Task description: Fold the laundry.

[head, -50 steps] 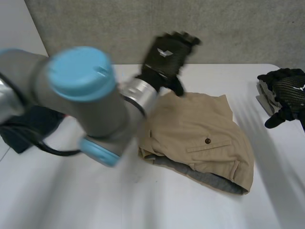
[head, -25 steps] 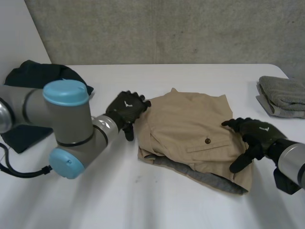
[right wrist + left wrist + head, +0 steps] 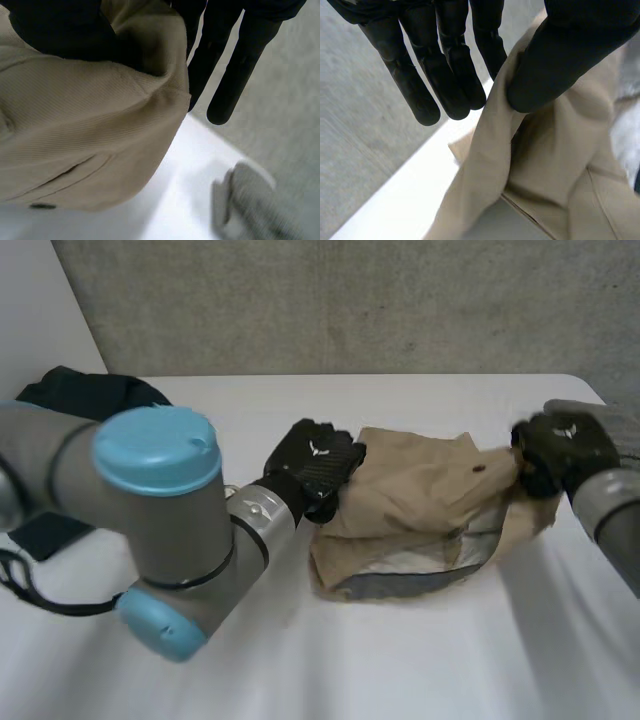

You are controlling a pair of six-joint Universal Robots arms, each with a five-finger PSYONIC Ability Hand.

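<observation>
Left hand (image 3: pixel 312 462) and right hand (image 3: pixel 560 450) pinch opposite edges of tan cloth shorts (image 3: pixel 420 505), mid-fold; next, likely lay them flat.

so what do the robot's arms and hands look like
The left arm is thick grey tubes with light-blue caps and a silver wrist ring; the right arm is grey. The left hand and right hand are black, with long rounded fingers and a small white mark on each back.
</observation>
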